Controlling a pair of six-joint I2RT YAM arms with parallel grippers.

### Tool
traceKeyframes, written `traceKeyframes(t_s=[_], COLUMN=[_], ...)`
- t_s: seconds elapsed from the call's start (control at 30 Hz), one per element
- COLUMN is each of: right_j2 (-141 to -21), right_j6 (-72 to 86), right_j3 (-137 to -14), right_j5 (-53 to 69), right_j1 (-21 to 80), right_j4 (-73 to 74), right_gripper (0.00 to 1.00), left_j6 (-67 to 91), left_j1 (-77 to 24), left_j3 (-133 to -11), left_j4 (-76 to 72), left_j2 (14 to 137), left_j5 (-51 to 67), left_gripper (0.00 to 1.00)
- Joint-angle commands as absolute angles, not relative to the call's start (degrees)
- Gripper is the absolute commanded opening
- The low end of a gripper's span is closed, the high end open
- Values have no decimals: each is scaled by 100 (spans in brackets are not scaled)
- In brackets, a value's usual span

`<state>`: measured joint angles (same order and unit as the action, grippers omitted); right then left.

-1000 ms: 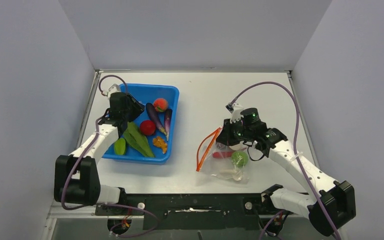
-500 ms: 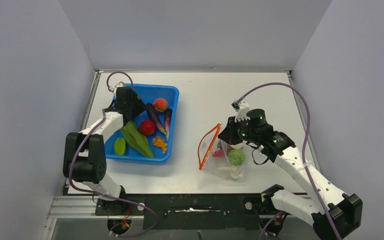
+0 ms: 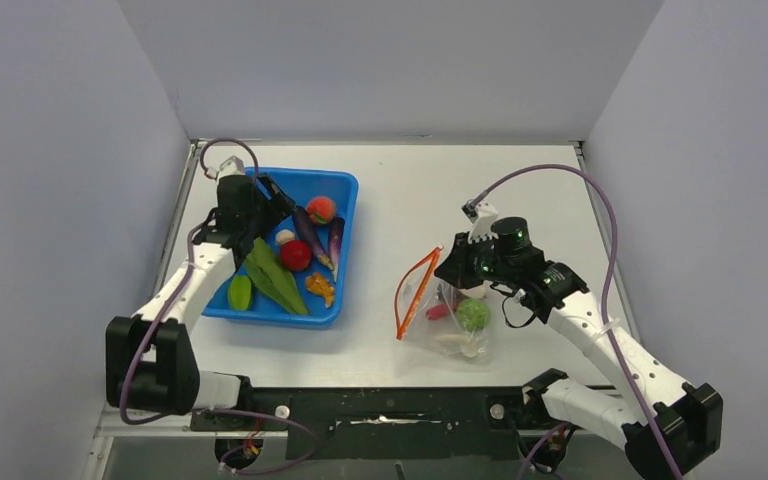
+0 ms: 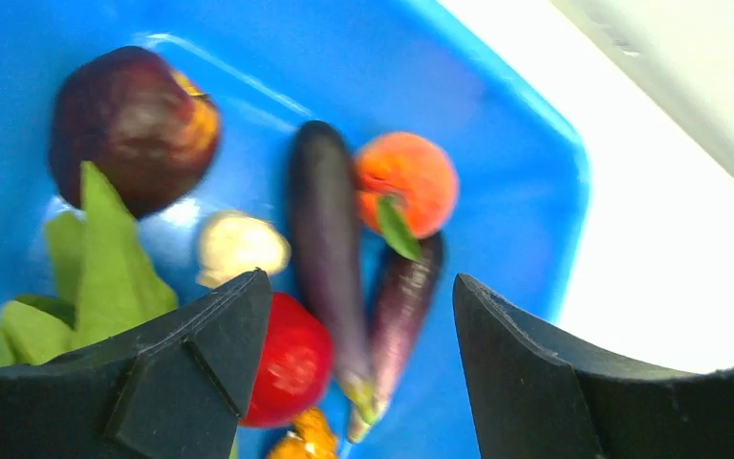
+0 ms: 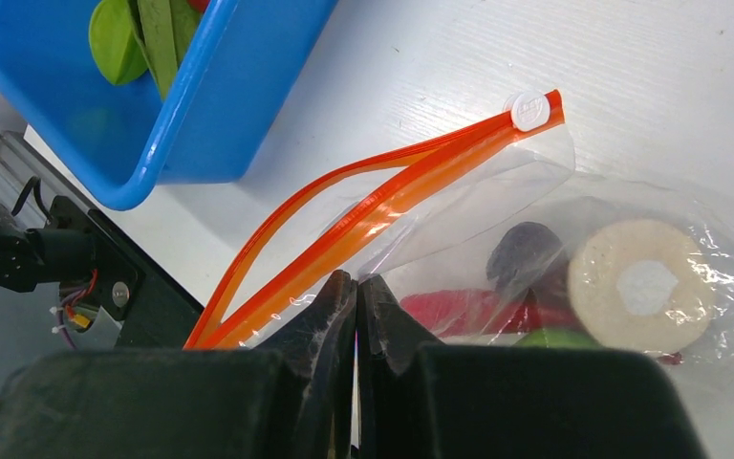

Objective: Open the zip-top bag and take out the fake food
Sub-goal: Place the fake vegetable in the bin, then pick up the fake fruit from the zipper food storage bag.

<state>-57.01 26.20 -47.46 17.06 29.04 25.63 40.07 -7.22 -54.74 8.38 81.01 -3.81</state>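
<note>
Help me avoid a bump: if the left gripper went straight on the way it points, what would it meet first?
Most likely the long dark eggplant lying in the blue bin, centred ahead of the open left gripper; the red fruit sits just beside it. Depth is hard to judge.

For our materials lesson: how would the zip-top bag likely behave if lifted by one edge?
Probably floppy: the zip-top bag is thin, crinkled film, its open orange strip bowed. It would likely sag bottom-heavy, with fake food bunched at one end.
</note>
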Motion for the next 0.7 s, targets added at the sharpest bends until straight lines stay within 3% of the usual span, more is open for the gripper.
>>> traceKeyframes(t_s=[0.0,0.33,0.67], right_j2=[-5778,-5832,-5748], right_j6=[2642,2726,2774], right_j3=[-4957,-4954,-4851], right_j5=[1748,1886,1754], right_j1=[2983,3047,3117], right_j4=[2185,2013,1959], right_gripper=[0,0,0], left_j6=[4208,4360,4819], left_j1=[-1189,-3849,-4875], left_j3=[-5141,-4905,-4840], left_j4=[127,-545,-1156], left_j2=[7104,6833,7762], left_j5=[296,240,330], left_gripper=[69,59,48])
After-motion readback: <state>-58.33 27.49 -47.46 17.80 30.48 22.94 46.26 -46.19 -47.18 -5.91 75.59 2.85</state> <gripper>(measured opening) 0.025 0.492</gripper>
